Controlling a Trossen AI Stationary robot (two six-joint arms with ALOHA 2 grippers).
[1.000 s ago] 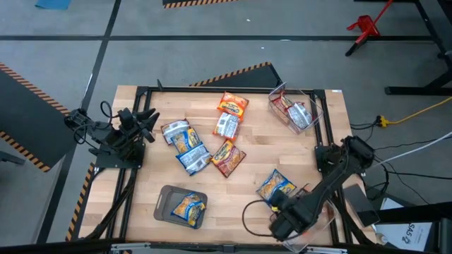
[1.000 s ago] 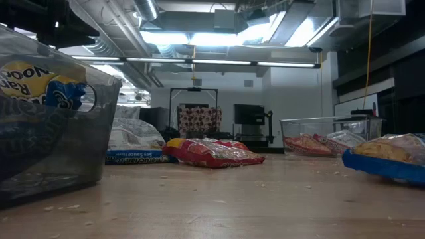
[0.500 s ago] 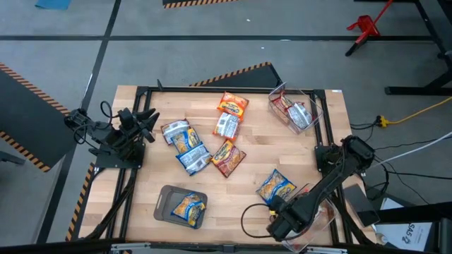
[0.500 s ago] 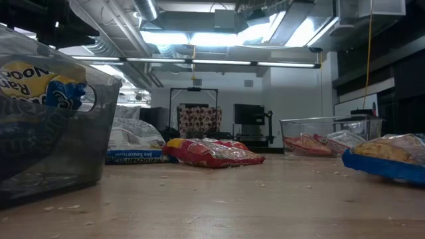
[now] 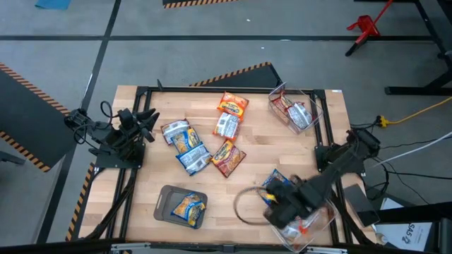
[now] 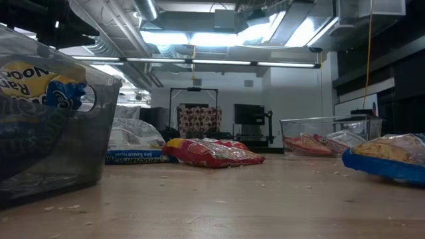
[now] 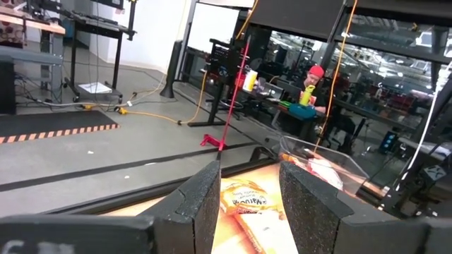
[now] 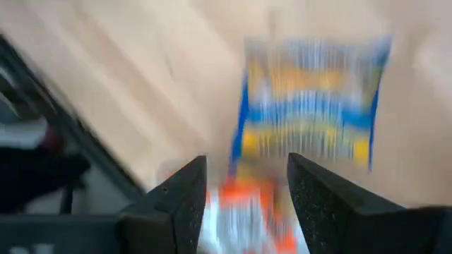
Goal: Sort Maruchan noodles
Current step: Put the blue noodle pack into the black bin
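Maruchan packets lie loose mid-table: silver-white, blue-yellow, dark red and orange-red. One blue-yellow packet lies in the grey tray. Another blue-yellow packet lies flat by the near right corner and shows blurred in the right wrist view. My right gripper is open, hovering just on the near side of it, at the edge of a clear bin holding an orange-red packet. My left gripper waits open at the table's left edge.
A second clear bin at the far right corner holds a few packets. A black cable loop hangs by my right arm. In the low view the grey tray stands close on the left, and the dark red packet lies mid-table.
My right gripper has swung fast from over the near-right clear bin toward the far edge and slightly left, coming up to the blue-yellow packet beside the bin. Its cable loop has swung along. The packets have kept still.
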